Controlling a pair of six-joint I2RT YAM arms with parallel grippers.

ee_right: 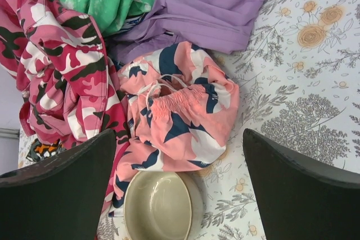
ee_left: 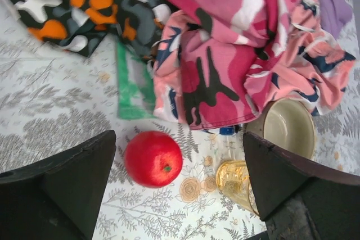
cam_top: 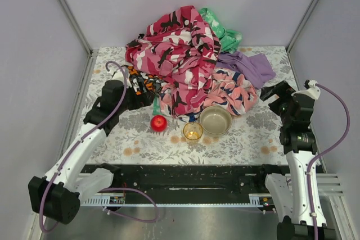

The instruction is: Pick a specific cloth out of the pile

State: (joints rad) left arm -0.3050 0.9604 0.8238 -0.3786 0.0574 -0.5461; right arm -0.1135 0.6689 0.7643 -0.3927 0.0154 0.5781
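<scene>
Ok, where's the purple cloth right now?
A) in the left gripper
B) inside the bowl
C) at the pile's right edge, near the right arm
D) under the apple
C: the purple cloth lies on the table at the right edge of the pile, ahead of the open right gripper, with nothing gripping it.

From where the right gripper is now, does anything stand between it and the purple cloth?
Nothing visible does. The right gripper is open beside the purple cloth, with only bare table between it and the cloth's near corner. The salmon floral cloth lies to one side of that path, against the cloth's front edge.
</scene>
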